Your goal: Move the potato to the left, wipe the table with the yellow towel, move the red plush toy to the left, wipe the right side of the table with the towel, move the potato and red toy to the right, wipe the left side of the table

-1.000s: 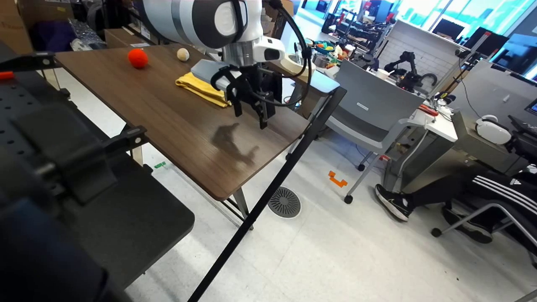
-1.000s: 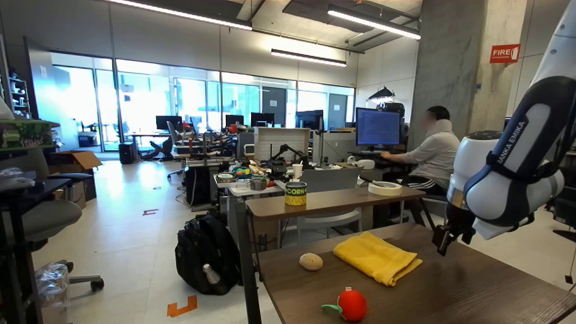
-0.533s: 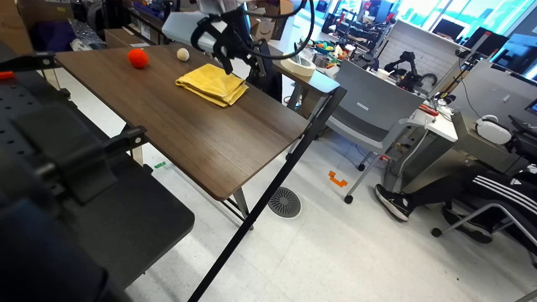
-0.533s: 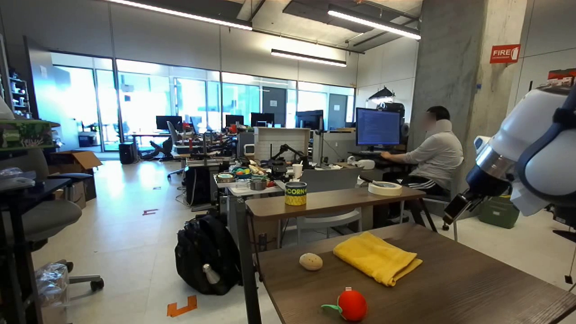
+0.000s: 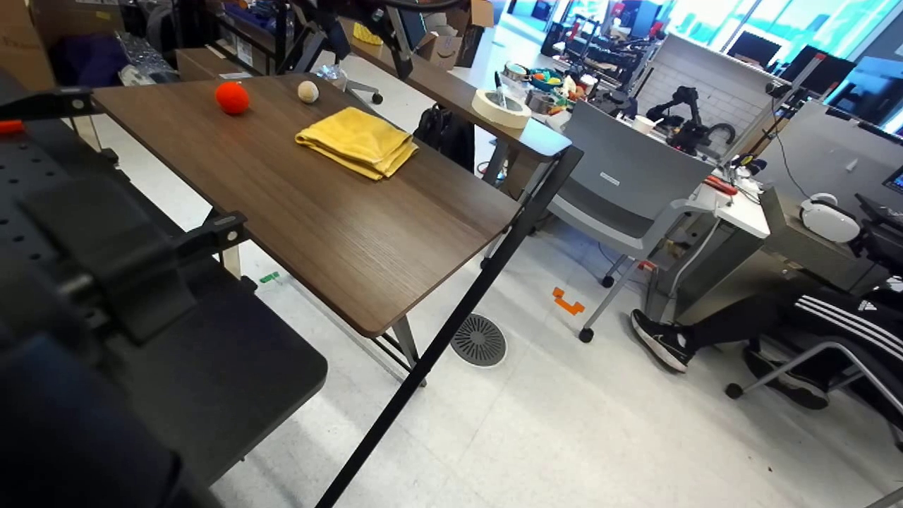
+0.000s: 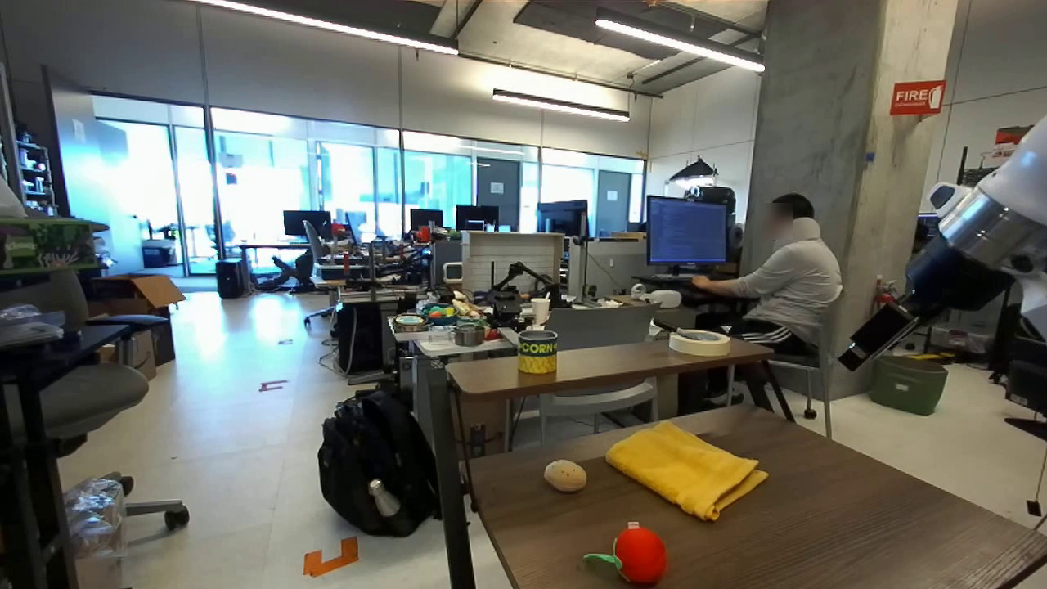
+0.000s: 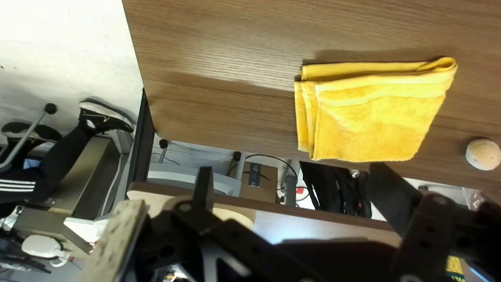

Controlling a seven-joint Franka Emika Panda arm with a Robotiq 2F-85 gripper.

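Corn can point(image 6: 537, 352), contents hidden, stands on the shelf point(image 6: 613, 357) beside the table point(image 6: 842, 507).

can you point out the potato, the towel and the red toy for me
Potato point(image 6: 565, 476), in an exterior view: middle of its tan side.
Towel point(image 7: 373, 123), in the wrist view: middle of its upper face.
Red toy point(image 6: 642, 555), in an exterior view: its round body.

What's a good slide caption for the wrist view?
Open gripper, a folded yellow towel on the table, and the potato at the picture's right edge.
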